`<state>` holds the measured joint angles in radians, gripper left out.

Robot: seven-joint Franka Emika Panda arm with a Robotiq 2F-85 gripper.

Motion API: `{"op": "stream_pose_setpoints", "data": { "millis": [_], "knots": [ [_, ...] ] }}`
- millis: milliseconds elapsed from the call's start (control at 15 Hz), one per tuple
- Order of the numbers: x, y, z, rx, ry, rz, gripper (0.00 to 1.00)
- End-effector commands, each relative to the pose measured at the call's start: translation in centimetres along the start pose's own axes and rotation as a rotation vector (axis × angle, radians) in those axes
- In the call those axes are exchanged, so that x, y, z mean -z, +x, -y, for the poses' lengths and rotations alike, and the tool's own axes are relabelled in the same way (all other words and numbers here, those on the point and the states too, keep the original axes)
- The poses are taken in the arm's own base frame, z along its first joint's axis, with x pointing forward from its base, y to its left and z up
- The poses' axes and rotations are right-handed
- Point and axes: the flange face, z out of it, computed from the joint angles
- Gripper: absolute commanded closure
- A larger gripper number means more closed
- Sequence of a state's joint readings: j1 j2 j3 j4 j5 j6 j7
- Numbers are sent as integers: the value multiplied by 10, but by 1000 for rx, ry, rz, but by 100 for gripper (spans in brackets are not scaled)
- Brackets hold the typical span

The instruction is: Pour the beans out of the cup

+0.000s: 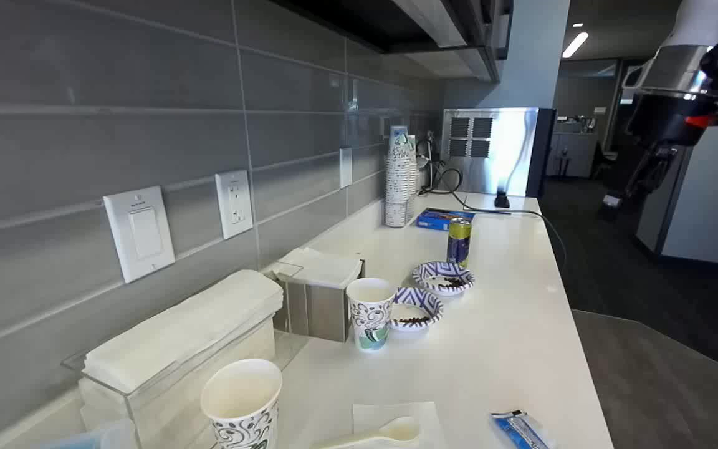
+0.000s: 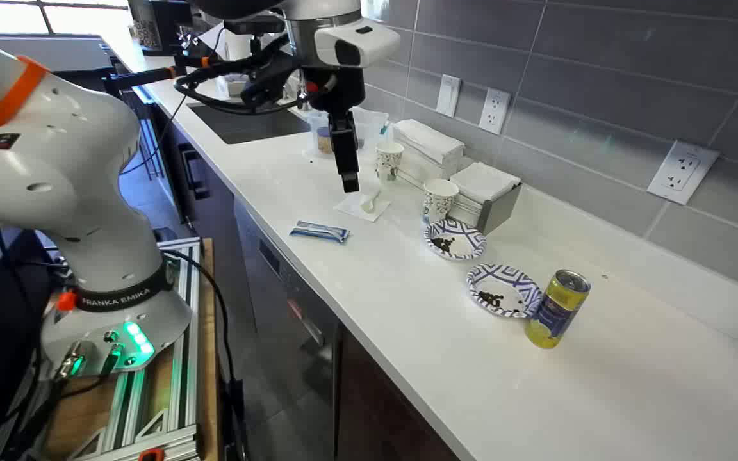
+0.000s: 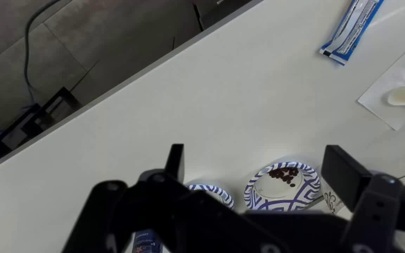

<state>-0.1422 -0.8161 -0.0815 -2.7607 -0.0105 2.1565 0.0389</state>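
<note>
The gripper (image 3: 257,165) hangs above the counter (image 2: 369,282), its fingers (image 3: 345,174) apart and holding nothing. The cup (image 2: 438,206), probably the one meant, though the pair are hard to tell apart, stands upright, lower and toward the tiled wall (image 2: 593,83); in the wrist view the finger at the right partly covers it. Just beside it sits a bowl (image 3: 280,191) with dark beans (image 2: 442,244); on the wall side, a napkin box (image 1: 318,312) limits the approach. Farther off: a second bowl (image 2: 503,287), the look-alike cup (image 2: 389,161), a can (image 2: 556,310).
</note>
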Motion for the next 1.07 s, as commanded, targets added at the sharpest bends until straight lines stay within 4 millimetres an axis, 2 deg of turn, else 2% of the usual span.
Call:
{"op": "stream_pose_setpoints", "data": {
  "millis": [0,867,1000],
  "knots": [
    [-2,-1,0,0,0,7,0],
    [-7,-3,0,0,-1,19,0],
    [-11,10,10,2,14,24,0]
  ]
}}
